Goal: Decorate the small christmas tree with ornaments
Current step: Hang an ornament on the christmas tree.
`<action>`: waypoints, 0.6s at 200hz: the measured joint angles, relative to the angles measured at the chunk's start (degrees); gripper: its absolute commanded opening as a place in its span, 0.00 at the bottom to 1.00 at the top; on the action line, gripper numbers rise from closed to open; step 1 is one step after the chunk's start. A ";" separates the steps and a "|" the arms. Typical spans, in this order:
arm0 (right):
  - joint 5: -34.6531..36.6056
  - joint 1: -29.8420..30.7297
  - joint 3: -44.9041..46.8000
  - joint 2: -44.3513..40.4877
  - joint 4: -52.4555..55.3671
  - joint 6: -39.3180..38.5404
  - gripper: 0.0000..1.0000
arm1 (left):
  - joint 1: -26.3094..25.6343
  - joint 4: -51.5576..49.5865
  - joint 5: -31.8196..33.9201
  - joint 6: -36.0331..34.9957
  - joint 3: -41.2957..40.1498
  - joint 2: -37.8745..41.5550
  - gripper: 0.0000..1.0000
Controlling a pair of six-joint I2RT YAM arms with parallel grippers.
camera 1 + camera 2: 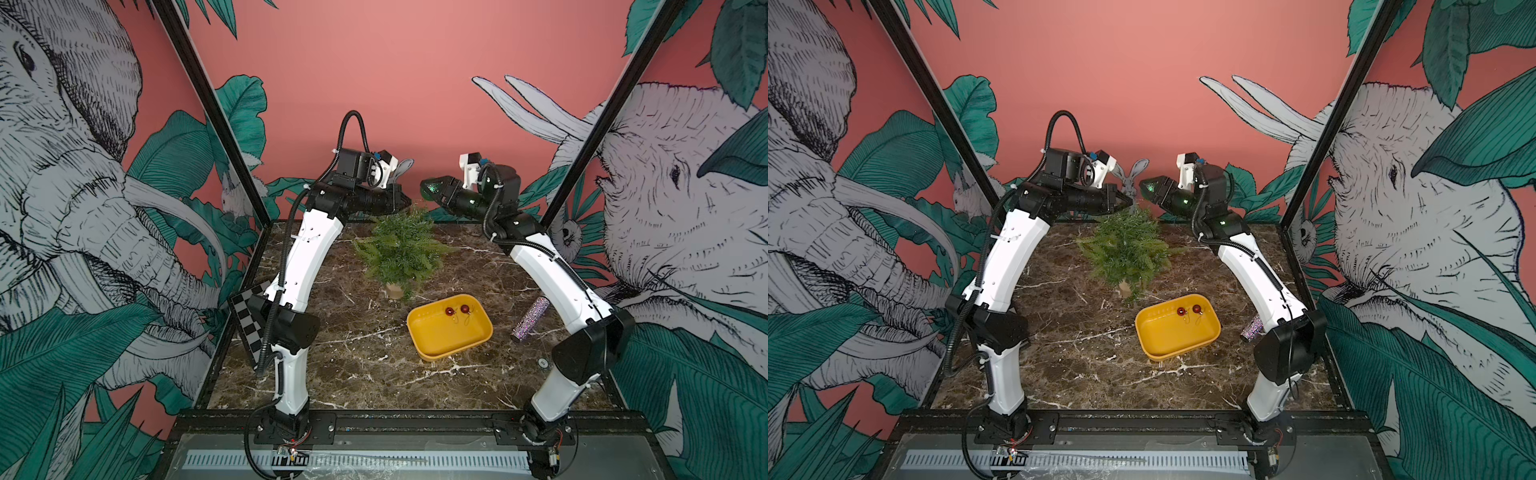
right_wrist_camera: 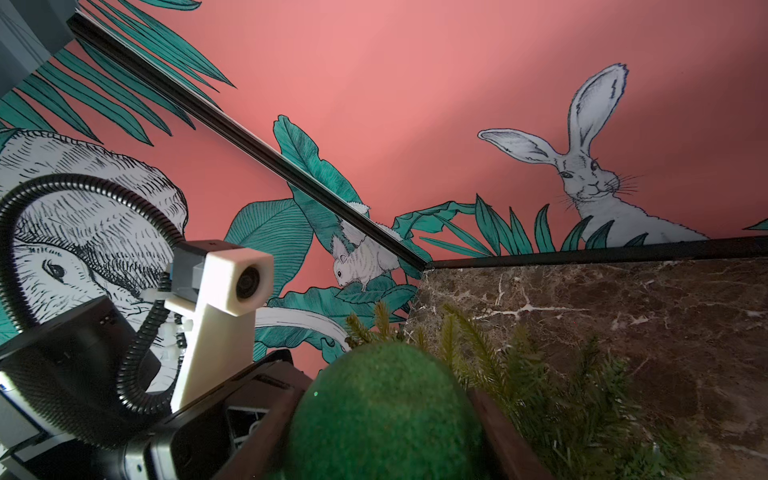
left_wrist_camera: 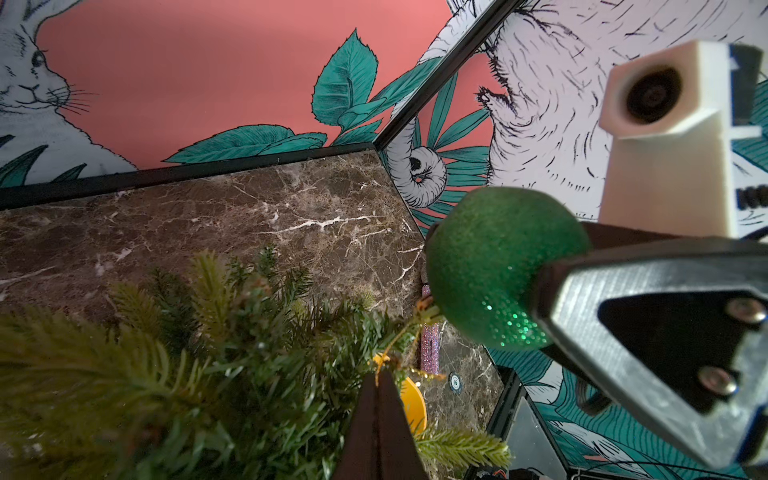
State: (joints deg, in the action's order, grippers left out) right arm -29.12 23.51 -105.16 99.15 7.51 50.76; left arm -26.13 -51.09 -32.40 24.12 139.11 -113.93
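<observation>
Two dark-red balls (image 1: 449, 311) lie in a yellow tray (image 1: 440, 338) on the brown marble table (image 1: 353, 365), just in front of the small christmas tree (image 1: 401, 245). A glittery cylinder (image 1: 530, 319) lies farther off to the tree's right, and a checkerboard (image 1: 249, 324) leans at the table edge to its left. Just above the treetop, before pink walls painted with elephants, leaves and a rabbit, the right gripper (image 1: 427, 187) grasps the green ball (image 1: 433, 189), while the left gripper (image 1: 406, 202) is clenched on the ball's gold string loop (image 3: 399, 345).
</observation>
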 measured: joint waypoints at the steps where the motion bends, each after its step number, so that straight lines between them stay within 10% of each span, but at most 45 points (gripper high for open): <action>1: 0.00 0.00 0.00 0.02 0.02 -0.02 0.58 | 0.00 0.00 0.00 0.02 -0.02 0.00 0.00; 40: 0.00 -0.02 0.90 0.33 0.90 -0.02 0.58 | 0.09 0.31 -0.13 0.11 -2.23 0.00 0.00; 120: 0.24 -0.63 7.63 -2.38 -3.58 0.72 0.59 | 0.20 4.87 -0.96 0.94 -6.08 2.10 0.34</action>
State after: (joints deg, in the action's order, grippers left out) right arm -28.88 22.87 -97.54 96.77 3.92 51.48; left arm -25.93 -46.22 -33.36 25.06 133.03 -111.83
